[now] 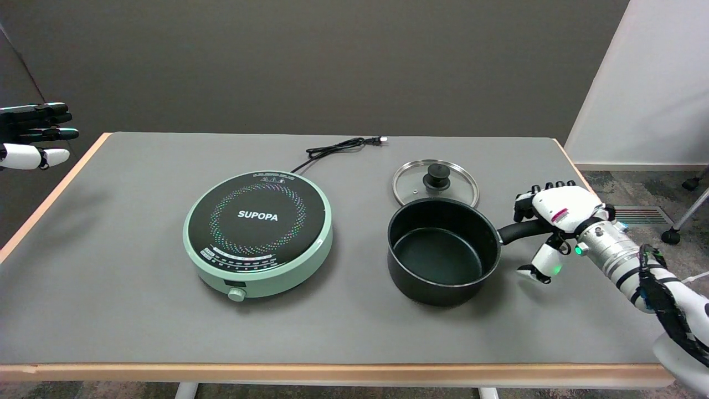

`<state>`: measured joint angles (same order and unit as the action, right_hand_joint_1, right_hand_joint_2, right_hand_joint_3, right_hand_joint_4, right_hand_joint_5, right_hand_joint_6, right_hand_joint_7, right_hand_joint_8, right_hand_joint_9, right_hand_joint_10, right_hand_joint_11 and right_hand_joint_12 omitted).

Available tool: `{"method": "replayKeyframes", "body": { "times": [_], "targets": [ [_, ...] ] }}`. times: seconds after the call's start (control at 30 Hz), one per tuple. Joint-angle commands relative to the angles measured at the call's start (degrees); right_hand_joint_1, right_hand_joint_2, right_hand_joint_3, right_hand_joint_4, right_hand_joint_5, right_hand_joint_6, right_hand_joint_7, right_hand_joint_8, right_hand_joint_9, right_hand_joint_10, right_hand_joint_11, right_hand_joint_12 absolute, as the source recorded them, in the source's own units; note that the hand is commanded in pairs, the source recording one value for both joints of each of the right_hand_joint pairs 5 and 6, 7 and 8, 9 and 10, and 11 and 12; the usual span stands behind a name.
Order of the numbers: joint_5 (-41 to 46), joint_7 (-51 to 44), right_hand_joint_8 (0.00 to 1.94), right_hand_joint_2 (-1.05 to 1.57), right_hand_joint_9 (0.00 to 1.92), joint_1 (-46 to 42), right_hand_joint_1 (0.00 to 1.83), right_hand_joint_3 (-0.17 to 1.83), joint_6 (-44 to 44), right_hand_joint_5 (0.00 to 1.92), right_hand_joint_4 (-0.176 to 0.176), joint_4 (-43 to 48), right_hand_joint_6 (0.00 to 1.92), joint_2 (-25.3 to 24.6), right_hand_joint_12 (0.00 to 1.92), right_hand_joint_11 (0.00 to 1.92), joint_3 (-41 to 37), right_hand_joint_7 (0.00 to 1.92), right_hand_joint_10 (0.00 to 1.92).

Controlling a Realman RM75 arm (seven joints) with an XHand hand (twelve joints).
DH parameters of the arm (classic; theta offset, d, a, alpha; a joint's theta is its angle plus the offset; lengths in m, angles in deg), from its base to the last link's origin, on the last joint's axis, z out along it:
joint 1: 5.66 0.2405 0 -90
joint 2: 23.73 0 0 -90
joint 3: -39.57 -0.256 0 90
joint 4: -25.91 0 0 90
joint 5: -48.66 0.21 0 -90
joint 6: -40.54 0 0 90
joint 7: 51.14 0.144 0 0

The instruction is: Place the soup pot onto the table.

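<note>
On the grey table [138, 310], at three o'clock from the round mint-green induction cooker [258, 233], the black metal soup pot [443, 252] was seen resting, its long handle apparently gripped by the right hand [554, 224], presumably for steadying before release.

Right arm [659, 277] enters from the lower right and slopes up and leftward to the soup pot's handle [518, 230], the landmark for all positions here. Its metallic wrist section [606, 252] lies just right of the handle's outer end, with a black cable sleeve farther down the forearm. Right hand [554, 224], back facing up, sits over the handle's end; dark fingertips [545, 187] show beyond the handle, the thumb [540, 266] hangs on its near side. Whether the fingers clasp the handle cannot be told. Left hand [33, 136] hovers far left of the handle, fingers extended.
</note>
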<state>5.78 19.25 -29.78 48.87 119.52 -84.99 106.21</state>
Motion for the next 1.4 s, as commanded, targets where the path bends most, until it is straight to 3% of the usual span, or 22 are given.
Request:
{"method": "replayKeyframes", "body": {
  "times": [0.03,0.2,0.3,0.47,0.67,0.77,1.0,1.17,1.27,1.37,1.4],
  "targets": [
    [0.00,0.21,0.68,-0.23,0.68,-0.73,1.04,1.10,1.80,0.68,-0.023,3.15,0.68,-2.67,0.68,0.68,-7.51,0.68,0.68],
    [0.00,0.21,0.48,-0.56,0.48,-0.63,1.08,1.24,4.53,0.48,0.012,6.36,0.48,-4.56,0.48,0.48,-13.09,0.48,0.48],
    [0.23,0.21,0.34,-0.69,0.34,-1.47,1.09,1.18,4.82,0.34,0.032,8.63,0.34,-5.16,0.34,0.34,-15.13,0.34,0.34],
    [2.52,2.62,0.22,-0.78,0.22,-1.58,1.08,1.10,7.68,0.22,0.059,11.94,0.22,-6.74,0.22,0.22,-18.35,0.22,0.22],
    [11.45,8.20,0.15,-0.76,0.15,0.05,1.05,0.98,11.73,0.15,0.077,12.45,0.15,-6.33,0.15,0.15,-19.63,0.15,0.15],
    [13.94,8.20,0.12,-0.51,0.12,1.53,0.98,0.75,12.89,0.12,0.070,11.89,0.12,-6.05,0.12,0.12,-19.19,0.12,0.12],
    [19.96,8.28,0.16,-0.05,0.16,7.98,0.87,0.51,18.94,0.16,0.066,9.86,0.16,-6.13,0.16,0.16,-18.12,0.16,0.16],
    [24.90,8.28,0.22,0.59,0.22,12.80,0.69,0.16,22.81,0.22,0.069,6.38,0.22,-5.79,0.22,0.22,-15.60,0.22,0.22],
    [27.14,8.28,0.19,1.20,0.19,14.88,0.55,-0.06,23.12,0.19,0.096,4.10,0.19,-4.98,0.19,0.19,-13.28,0.19,0.19],
    [29.19,8.28,0.16,1.47,0.16,16.70,0.50,-0.13,23.57,0.16,0.106,0.83,0.16,-4.14,0.16,0.16,-11.75,0.16,0.16],
    [30.05,8.34,0.17,1.53,0.17,17.30,0.49,-0.14,24.15,0.17,0.095,-0.73,0.17,-3.76,0.17,0.17,-11.30,0.17,0.17]
  ]
}}
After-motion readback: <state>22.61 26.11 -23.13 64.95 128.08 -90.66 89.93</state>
